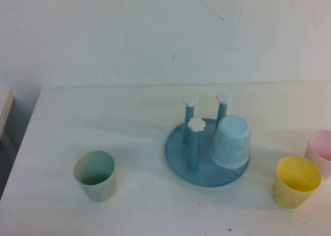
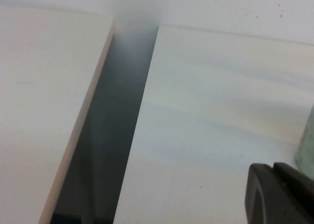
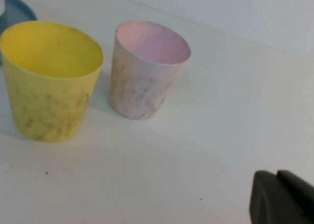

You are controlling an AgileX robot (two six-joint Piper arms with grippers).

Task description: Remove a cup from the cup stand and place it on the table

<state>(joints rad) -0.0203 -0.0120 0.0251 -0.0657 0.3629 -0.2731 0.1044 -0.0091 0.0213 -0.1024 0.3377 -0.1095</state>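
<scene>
The light blue cup [image 1: 231,141] sits upside down over one peg of the blue cup stand [image 1: 178,152], at the stand's right side. Three other pegs with white flower caps stand bare. The stand is on the white table [image 1: 129,127], right of centre. Neither gripper shows in the high view. My left gripper [image 2: 274,171] hangs over the table's left part, fingers together and empty. My right gripper [image 3: 276,177] hangs over the table's right part, fingers together and empty. A bit of the stand's rim [image 3: 17,10] shows in the right wrist view.
A pale green cup [image 1: 95,175] stands upright at front left; its edge [image 2: 306,145] shows in the left wrist view. A yellow cup [image 1: 296,181] [image 3: 49,81] and a pink cup [image 1: 321,150] [image 3: 147,69] stand upright at the right. A dark gap [image 2: 113,126] runs along the table's left edge.
</scene>
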